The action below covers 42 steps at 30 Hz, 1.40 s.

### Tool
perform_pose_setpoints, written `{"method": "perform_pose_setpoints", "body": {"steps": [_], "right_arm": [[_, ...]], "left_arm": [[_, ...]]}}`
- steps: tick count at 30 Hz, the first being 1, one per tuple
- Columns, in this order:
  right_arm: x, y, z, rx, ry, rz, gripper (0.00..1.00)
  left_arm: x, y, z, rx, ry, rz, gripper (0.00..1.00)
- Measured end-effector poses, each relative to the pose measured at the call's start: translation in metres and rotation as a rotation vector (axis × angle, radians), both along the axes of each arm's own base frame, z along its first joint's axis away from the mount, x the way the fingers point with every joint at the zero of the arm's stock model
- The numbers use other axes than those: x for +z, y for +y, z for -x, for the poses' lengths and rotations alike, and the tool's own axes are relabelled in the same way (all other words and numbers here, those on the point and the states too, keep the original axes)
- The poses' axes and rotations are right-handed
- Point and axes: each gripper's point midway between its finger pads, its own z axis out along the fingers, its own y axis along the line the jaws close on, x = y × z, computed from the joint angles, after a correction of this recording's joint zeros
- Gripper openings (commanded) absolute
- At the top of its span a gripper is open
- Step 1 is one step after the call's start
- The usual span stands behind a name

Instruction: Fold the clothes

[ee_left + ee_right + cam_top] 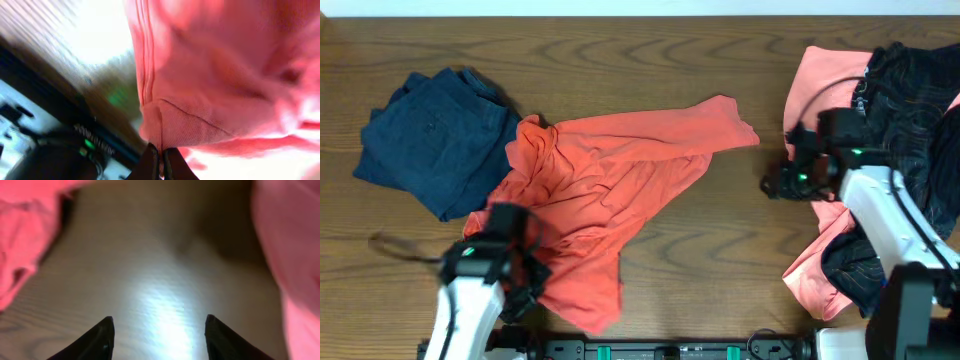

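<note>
An orange shirt (610, 170) lies spread and crumpled across the middle of the table. My left gripper (532, 272) is shut on its near hem, and the left wrist view shows the fingers (161, 161) pinching the seam of the orange shirt (215, 80). My right gripper (775, 185) is open and empty over bare wood between the shirt's sleeve and the pile at the right. In the right wrist view its fingers (159, 330) hover over the table with pink cloth (292, 255) to the right.
A folded dark blue garment (435, 140) lies at the back left. A pile of pink cloth (820, 75) and a dark patterned garment (915, 100) sits at the right edge. The table's front edge and a black rail (670, 350) are near my left arm.
</note>
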Motion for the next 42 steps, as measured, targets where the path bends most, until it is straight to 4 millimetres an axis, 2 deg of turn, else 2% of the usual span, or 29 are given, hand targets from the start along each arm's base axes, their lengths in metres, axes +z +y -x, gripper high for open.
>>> {"method": "perform_pose_setpoints", "body": {"steps": [6, 12, 17, 20, 21, 22, 23, 24, 30, 33, 35, 38, 40, 42], "right_arm": [[-0.018, 0.035, -0.046, 0.038, -0.124, -0.046, 0.59], [-0.05, 0.054, -0.08, -0.002, -0.179, -0.095, 0.55], [-0.049, 0.061, -0.107, -0.051, -0.267, -0.14, 0.43], [-0.041, 0.062, -0.121, -0.069, -0.331, -0.16, 0.4], [-0.037, 0.063, -0.125, -0.073, -0.35, -0.166, 0.36], [-0.035, 0.063, -0.128, -0.075, -0.361, -0.169, 0.25], [-0.034, 0.063, -0.129, -0.076, -0.368, -0.171, 0.06], [-0.033, 0.063, -0.13, -0.08, -0.369, -0.173, 0.01], [-0.039, 0.063, -0.122, -0.094, -0.322, -0.174, 0.01], [-0.039, 0.057, -0.107, -0.099, -0.257, -0.157, 0.01], [-0.021, 0.048, -0.099, -0.111, -0.252, -0.151, 0.01], [0.032, 0.032, -0.087, -0.134, -0.291, -0.146, 0.01], [0.092, 0.019, -0.084, -0.147, -0.384, -0.144, 0.01], [0.139, 0.013, -0.087, -0.143, -0.493, -0.143, 0.01]], "left_arm": [[0.029, 0.036, -0.025, 0.159, -0.216, -0.068, 0.06], [0.035, 0.054, -0.039, 0.234, -0.288, -0.104, 0.06], [0.032, 0.055, -0.043, 0.233, -0.279, -0.103, 0.06], [0.028, 0.055, -0.042, 0.229, -0.254, -0.1, 0.06], [0.027, 0.055, -0.042, 0.228, -0.243, -0.099, 0.06], [0.026, 0.055, -0.042, 0.227, -0.235, -0.098, 0.06], [0.025, 0.055, -0.042, 0.225, -0.229, -0.097, 0.06], [0.024, 0.055, -0.041, 0.224, -0.223, -0.097, 0.06], [0.022, 0.056, -0.045, 0.206, -0.22, -0.099, 0.06], [0.023, 0.057, -0.049, 0.181, -0.237, -0.107, 0.06], [0.023, 0.057, -0.049, 0.168, -0.236, -0.108, 0.06], [0.023, 0.057, -0.05, 0.154, -0.24, -0.11, 0.06], [0.023, 0.058, -0.052, 0.151, -0.248, -0.112, 0.06], [0.024, 0.058, -0.054, 0.151, -0.255, -0.113, 0.06]]}}
